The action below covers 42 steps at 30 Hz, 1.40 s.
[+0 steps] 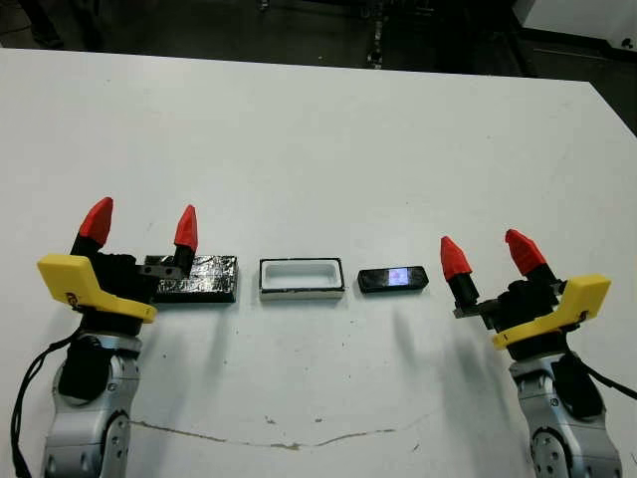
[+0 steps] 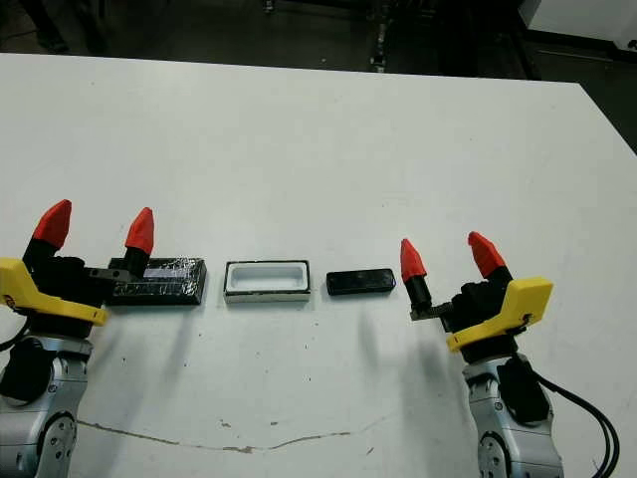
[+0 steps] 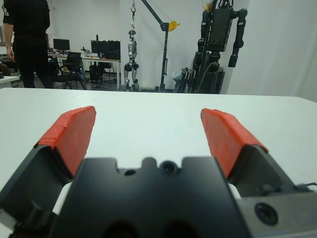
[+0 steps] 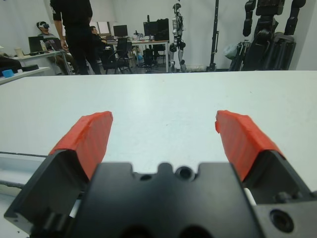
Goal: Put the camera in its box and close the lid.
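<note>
- Three things lined up in a row across the near part of the white table (image 1: 318,129): lid (image 1: 199,278) on the left, box (image 1: 301,278) in the middle, camera (image 1: 393,278) on the right.
- Camera lying flat on the table just beside the box's right end, a small gap between them, bluish-white patch glowing at its middle in the left eye view.
- Box open, white walls up, nothing inside, long side facing the robot.
- Lid flat on the table just left of the box, glossy speckled top up, apart from the box by a narrow strip of table.
- Left gripper (image 1: 140,226) poised at the lid's left end, red-tipped fingers spread wide and holding nothing; inner finger (image 1: 185,228) overlapping the lid's left edge in the head views, contact impossible to tell.
- Right gripper (image 1: 488,254) hovering right of the camera, fingers likewise spread apart and empty, near the camera but not touching it.
- Nothing lying between camera and box, nothing between lid and box.
- A thin crack or scuff line (image 1: 289,441) running across the table's near edge, well clear of the row.
- Beyond the far edge, in the wrist views: a person in dark clothes (image 4: 75,29) standing, desks with monitors (image 3: 104,47), a small humanoid robot on a stand (image 3: 131,59), a crane-like frame (image 3: 161,29), dark robot bodies hanging (image 3: 220,29) at the back wall.
</note>
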{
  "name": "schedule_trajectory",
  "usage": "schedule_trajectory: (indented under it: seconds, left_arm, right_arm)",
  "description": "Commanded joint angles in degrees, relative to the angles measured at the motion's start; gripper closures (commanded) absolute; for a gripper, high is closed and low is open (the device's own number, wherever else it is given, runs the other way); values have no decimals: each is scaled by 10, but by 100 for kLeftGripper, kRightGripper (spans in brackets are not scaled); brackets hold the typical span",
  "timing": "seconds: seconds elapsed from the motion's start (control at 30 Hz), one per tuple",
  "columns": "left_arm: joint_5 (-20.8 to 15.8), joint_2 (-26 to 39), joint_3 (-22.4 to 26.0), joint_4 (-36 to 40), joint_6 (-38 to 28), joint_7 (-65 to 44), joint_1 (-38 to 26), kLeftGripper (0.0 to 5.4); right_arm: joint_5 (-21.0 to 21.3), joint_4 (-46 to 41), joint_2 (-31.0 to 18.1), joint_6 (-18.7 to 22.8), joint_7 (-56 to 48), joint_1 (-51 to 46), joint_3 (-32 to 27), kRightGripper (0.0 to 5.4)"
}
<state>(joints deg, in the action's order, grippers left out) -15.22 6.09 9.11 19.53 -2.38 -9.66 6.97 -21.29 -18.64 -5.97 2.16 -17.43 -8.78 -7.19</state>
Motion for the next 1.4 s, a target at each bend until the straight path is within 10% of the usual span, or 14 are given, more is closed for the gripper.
schedule_trajectory:
  seconds: [0.03,0.27,0.67,1.4]
  left_arm:
    - [2,-1,-2,-2,3,1,9,1]
    - [-7,-2,-3,2,12,1,8,1]
    - [0,-5,-6,0,13,5,7,1]
    - [5,-5,-8,3,16,10,8,1]
  right_arm:
    - [1,5,-3,-7,-2,-4,-1,0]
    - [-18,11,-45,-2,-46,24,-19,0]
    - [-52,224,-324,59,-404,347,0,0]
    - [98,470,-281,-11,-732,565,228,0]
